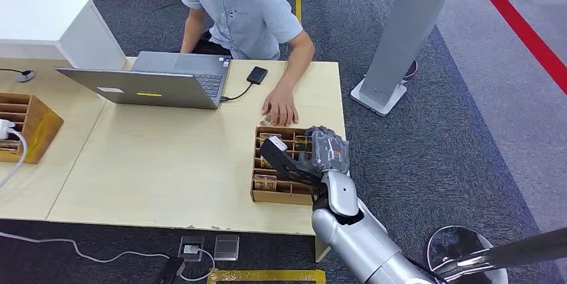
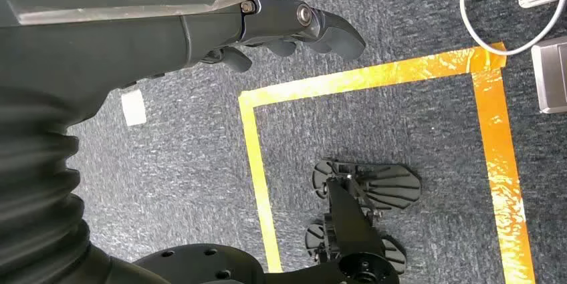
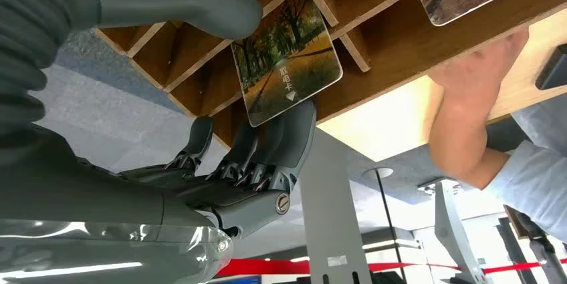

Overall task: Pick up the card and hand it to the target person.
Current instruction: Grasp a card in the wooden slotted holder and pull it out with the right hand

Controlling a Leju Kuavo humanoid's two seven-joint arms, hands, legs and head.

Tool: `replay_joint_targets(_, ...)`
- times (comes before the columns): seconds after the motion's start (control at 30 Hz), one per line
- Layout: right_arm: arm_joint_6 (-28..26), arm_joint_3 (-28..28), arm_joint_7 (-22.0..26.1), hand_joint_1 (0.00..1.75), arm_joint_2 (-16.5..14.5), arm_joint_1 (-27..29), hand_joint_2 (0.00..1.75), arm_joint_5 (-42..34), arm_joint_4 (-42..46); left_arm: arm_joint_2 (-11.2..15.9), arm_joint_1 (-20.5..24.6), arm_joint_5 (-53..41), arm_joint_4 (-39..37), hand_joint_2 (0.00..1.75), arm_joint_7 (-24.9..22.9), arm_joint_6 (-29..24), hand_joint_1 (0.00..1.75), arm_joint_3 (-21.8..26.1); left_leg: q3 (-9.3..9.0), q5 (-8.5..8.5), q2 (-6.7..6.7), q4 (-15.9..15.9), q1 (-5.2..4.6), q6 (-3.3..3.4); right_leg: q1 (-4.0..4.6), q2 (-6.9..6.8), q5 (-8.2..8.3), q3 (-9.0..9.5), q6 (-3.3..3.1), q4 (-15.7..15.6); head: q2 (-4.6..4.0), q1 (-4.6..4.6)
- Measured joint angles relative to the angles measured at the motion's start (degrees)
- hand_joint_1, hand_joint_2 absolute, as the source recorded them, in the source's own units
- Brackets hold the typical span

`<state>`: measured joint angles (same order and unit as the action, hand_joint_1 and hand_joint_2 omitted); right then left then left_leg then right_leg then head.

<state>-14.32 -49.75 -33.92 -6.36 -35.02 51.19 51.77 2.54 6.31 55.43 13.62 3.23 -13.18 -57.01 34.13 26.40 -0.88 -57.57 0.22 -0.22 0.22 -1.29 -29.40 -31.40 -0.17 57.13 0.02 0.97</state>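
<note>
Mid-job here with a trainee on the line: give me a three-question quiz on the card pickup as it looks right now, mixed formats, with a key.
1. True or false: the right hand pinches a card between its thumb and fingers at the wooden card box.
2. Multiple choice: the person's hand rests on
A. the laptop keyboard
B. the table, at the box's far edge
C. the robot's arm
3. Fill in: the left hand hangs over grey carpet marked with ______ tape.

Key: 1 false; 2 B; 3 yellow
</note>
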Motion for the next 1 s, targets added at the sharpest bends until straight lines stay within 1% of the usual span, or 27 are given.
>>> replay_joint_targets(0.3, 0.23, 0.00, -0.01, 0.89, -0.07, -0.18, 1.75, -0.04, -0.36, 0.00, -0.01, 0.00, 0.01, 1.75, 0.03, 0.16, 0.00, -0.01, 0.00, 0.00, 0.00, 0.00, 0.00, 0.01, 0.00, 0.00, 0.00, 0.00, 0.00, 0.00, 0.00, 0.01)
replay_joint_targets(0.43, 0.55, 0.01, -0.10, 1.16, -0.07, 0.01, 1.75, -0.16, -0.50, 0.00, 0.01, -0.03, 0.00, 1.75, 0.07, 0.33, 0.00, -0.01, 0.01, 0.00, 0.00, 0.00, 0.00, 0.01, 0.00, 0.00, 0.00, -0.01, 0.00, 0.00, 0.01, 0.00)
replay_joint_targets(0.5, 0.57, 0.02, -0.17, 1.23, -0.06, 0.00, 1.75, -0.17, -0.51, 0.00, 0.02, -0.07, 0.01, 1.75, 0.07, 0.33, 0.00, -0.01, 0.01, 0.00, 0.00, 0.00, 0.00, 0.01, 0.00, 0.00, 0.00, -0.02, 0.00, 0.00, 0.00, 0.01)
replay_joint_targets(0.57, 0.57, 0.03, -0.20, 1.26, -0.05, 0.00, 1.75, -0.19, -0.51, 0.00, 0.02, -0.10, 0.02, 1.75, 0.07, 0.33, 0.00, -0.01, 0.01, 0.00, 0.00, 0.00, 0.00, 0.01, 0.00, 0.00, 0.00, -0.02, 0.00, 0.00, 0.00, 0.01)
replay_joint_targets(0.83, 0.57, 0.06, -0.20, 1.27, -0.02, -0.04, 1.75, -0.20, -0.51, 0.00, 0.02, -0.15, 0.00, 1.75, 0.07, 0.33, 0.00, -0.01, 0.00, 0.00, 0.00, 0.00, 0.00, 0.01, 0.00, 0.00, 0.00, -0.02, 0.00, 0.00, 0.00, 0.01)
replay_joint_targets(1.0, 0.57, 0.08, -0.13, 1.36, -0.02, -0.10, 1.75, -0.20, -0.51, 0.00, 0.02, -0.21, 0.00, 1.75, 0.07, 0.32, 0.00, 0.00, 0.00, 0.00, 0.00, 0.00, 0.00, 0.01, 0.00, 0.00, 0.00, -0.01, 0.00, 0.00, 0.00, 0.01)
